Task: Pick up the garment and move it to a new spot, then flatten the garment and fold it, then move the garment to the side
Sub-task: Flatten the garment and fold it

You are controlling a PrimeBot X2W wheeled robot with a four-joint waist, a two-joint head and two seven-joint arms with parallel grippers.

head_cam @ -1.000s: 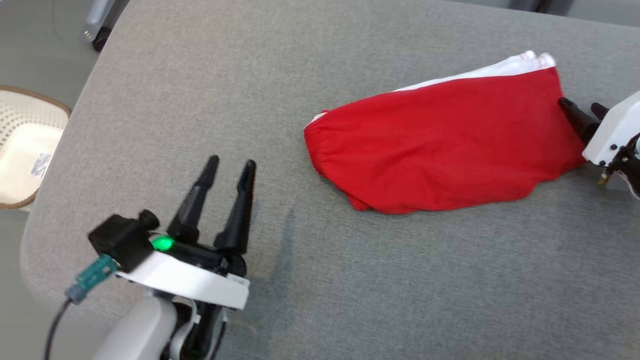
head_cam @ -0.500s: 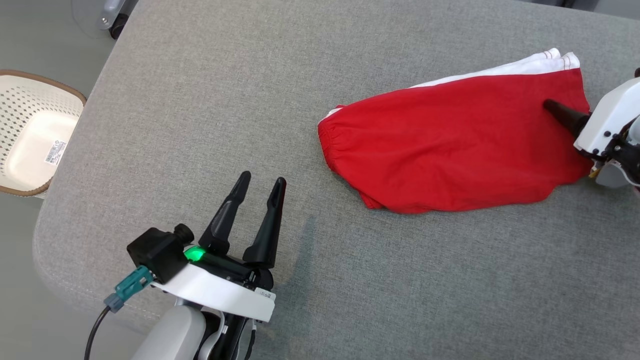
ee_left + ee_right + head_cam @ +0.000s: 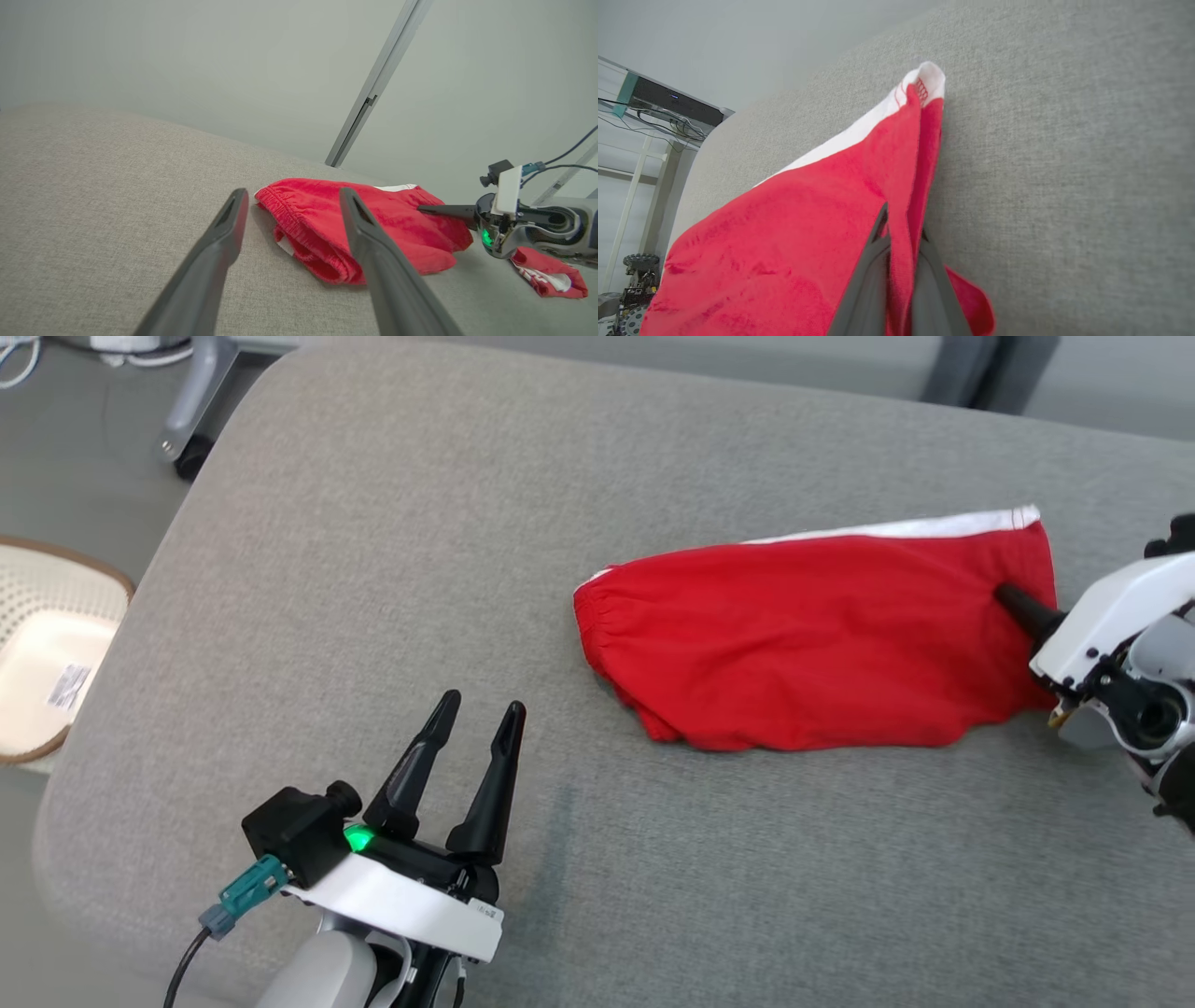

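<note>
Red cotton-like cloth with a white band along one long edge: the garment (image 3: pixel 812 635) lies folded over on the grey fabric-covered table (image 3: pixel 373 523). In the head view it is on the table's right half, about midway between the table's near and far edges. Its gathered waistband (image 3: pixel 597 616) points toward the table's middle. The white band (image 3: pixel 896 528) runs along the side nearer the table's far edge, and the near hem is wavy and slightly rumpled. The right gripper (image 3: pixel 1013 602) reaches in from the table's right side, clenched on the garment's right hem. The left gripper (image 3: pixel 485 702) is over the table's near left part, fingers spread with nothing between them, well apart from the garment. Bare grey table surrounds the cloth, widest toward the table's rounded left corner, past which a pale basket (image 3: pixel 47 653) sits on the floor

Left wrist view: the left gripper (image 3: pixel 293 191) frames the garment (image 3: pixel 303 219), waistband end nearest, with thick folded layers at its near rim. Open table (image 3: pixel 93 186) stretches away on that view's left. The right gripper (image 3: pixel 423 209) lies low on the cloth's far end

Right wrist view: the right gripper (image 3: pixel 901 224) pinches a raised ridge of the garment (image 3: pixel 784 256). A white stitched corner (image 3: pixel 931 77) peaks ahead, with bare table (image 3: pixel 1064 163) on that view's right
</note>
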